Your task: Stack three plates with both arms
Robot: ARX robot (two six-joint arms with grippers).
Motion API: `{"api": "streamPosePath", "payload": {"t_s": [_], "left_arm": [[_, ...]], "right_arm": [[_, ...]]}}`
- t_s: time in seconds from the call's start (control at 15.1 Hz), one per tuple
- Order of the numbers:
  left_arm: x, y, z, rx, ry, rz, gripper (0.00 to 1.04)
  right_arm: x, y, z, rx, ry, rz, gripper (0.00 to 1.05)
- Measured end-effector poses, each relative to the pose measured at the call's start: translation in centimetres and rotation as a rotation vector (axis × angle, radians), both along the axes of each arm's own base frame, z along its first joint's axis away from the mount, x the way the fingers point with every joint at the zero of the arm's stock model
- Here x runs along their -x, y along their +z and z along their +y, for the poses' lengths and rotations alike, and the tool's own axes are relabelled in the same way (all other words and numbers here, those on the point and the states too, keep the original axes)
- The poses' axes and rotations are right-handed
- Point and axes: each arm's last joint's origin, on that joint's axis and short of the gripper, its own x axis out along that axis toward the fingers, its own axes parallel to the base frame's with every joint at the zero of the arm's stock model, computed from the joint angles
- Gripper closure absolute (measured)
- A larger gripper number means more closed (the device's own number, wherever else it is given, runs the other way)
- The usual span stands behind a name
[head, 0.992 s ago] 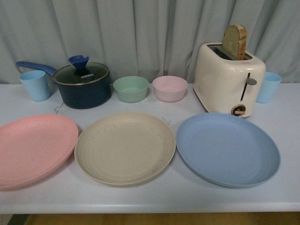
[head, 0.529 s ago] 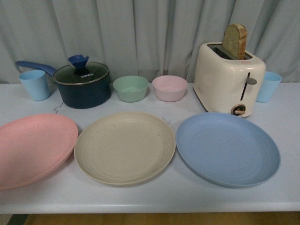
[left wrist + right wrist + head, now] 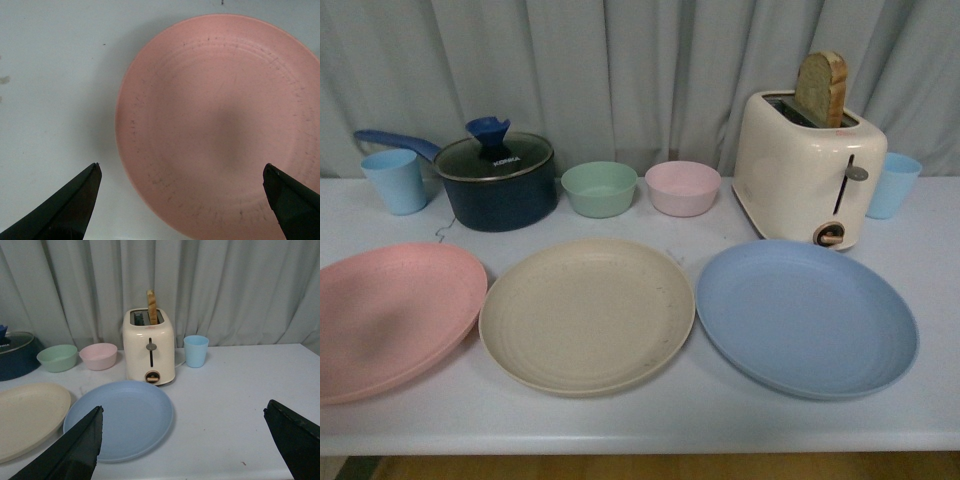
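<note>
Three equal round plates lie in a row near the table's front edge: a pink plate (image 3: pixel 390 318) at left, a beige plate (image 3: pixel 586 313) in the middle, a blue plate (image 3: pixel 806 316) at right. None overlap. Neither arm shows in the front view. My left gripper (image 3: pixel 182 172) is open and empty, hovering above the pink plate (image 3: pixel 220 120), which takes up the middle and right of its wrist view. My right gripper (image 3: pixel 182 415) is open and empty, above the table to the right of the blue plate (image 3: pixel 120 417). The beige plate (image 3: pixel 27 415) shows at that view's edge.
Along the back stand a light blue cup (image 3: pixel 395 181), a dark blue lidded saucepan (image 3: pixel 496 181), a green bowl (image 3: pixel 599 188), a pink bowl (image 3: pixel 682 187), a cream toaster (image 3: pixel 808 183) holding a bread slice (image 3: pixel 820 88), and another blue cup (image 3: pixel 892 185). A curtain hangs behind.
A soft shadow has spread over the pink plate's middle in the front view. The plates and other objects have not moved.
</note>
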Motion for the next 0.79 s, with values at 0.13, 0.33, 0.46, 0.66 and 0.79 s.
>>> {"api": "streamPosePath", "payload": {"t_s": [0.13,0.33,0.46,0.66,0.79], "left_arm": [[-1.8,-1.0,1.5,0.032,-0.007,0.040,0.07],[-3.8,-2.1,3.3,0.061,-0.011,0.066,0.07],[-4.8,-2.9,4.3,0.073,-0.017,0.071,0.07],[-4.9,-4.9,5.1,0.115,-0.019,0.115,0.07],[-5.0,-6.0,5.6,0.124,-0.012,0.126,0.09]], "right_arm": [[0.0,0.0,0.0,0.000,0.000,0.000,0.06],[0.0,0.0,0.0,0.000,0.000,0.000,0.06],[0.0,0.0,0.0,0.000,0.000,0.000,0.06],[0.0,0.0,0.0,0.000,0.000,0.000,0.06],[0.0,0.0,0.0,0.000,0.000,0.000,0.06]]}}
